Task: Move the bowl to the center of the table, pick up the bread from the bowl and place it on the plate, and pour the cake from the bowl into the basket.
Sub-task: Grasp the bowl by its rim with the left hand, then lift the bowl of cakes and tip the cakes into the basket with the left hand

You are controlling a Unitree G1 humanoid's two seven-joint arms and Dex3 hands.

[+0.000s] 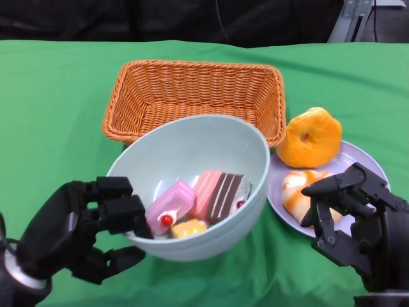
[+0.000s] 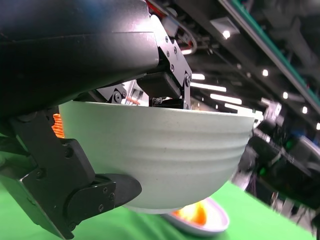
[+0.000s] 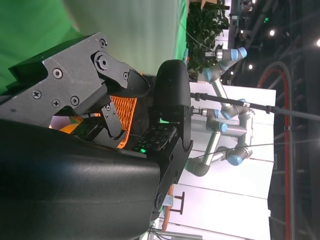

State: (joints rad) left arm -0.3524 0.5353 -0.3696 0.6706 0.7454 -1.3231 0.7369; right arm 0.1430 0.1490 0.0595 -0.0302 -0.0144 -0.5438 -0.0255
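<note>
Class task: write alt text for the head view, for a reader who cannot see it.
The left hand grips the rim of a pale bowl holding cake pieces, tilted toward the camera above a green table. Behind it sits an orange wicker basket; the right hand hovers over a plate with two breads.

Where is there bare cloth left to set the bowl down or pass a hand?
Bare green cloth lies left of the basket and bowl, above the left hand, and along the far edge behind the basket. The right side is crowded: plate with two breads, right hand over it, bowl alongside.
</note>
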